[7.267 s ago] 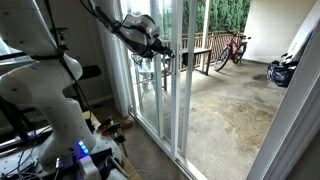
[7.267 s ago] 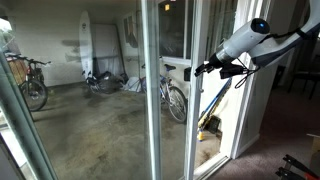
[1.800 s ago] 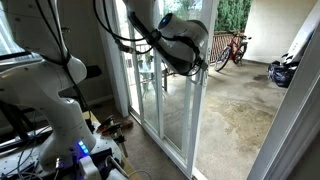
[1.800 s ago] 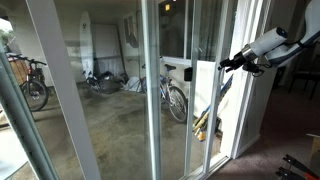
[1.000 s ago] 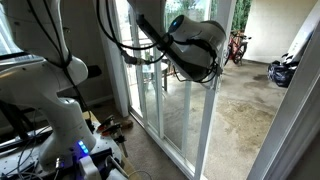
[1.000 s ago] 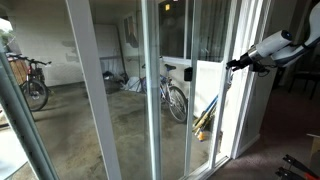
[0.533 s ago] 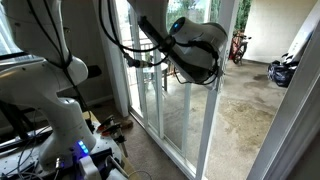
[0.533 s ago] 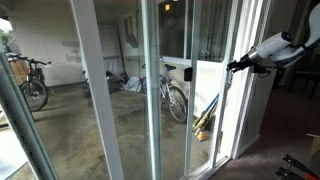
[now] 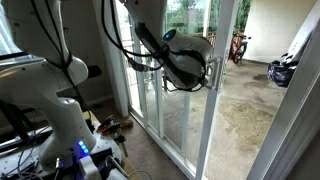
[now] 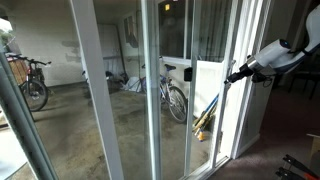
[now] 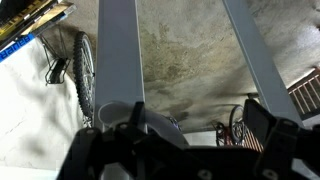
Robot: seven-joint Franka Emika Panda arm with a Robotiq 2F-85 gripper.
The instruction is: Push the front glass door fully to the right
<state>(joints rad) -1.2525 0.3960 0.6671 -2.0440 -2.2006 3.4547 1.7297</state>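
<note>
The front glass door is a tall white-framed pane. Its handled upright stands far to the right in an exterior view, with the white loop handle on it. My gripper is right at that handle. Seen in the other exterior view, the gripper touches the door's upright edge, and the door's other wide upright stands near the camera. In the wrist view the jaws are spread apart, and a white upright runs past the left finger.
Fixed white-framed glass panels stand left of the door. A bicycle leans behind the glass and another stands far out on the concrete patio. The robot's white base and cables fill the near left.
Over the last second the door edged slightly right, then stayed put. My gripper and wrist have dropped a little and drawn back slightly along the handle.
</note>
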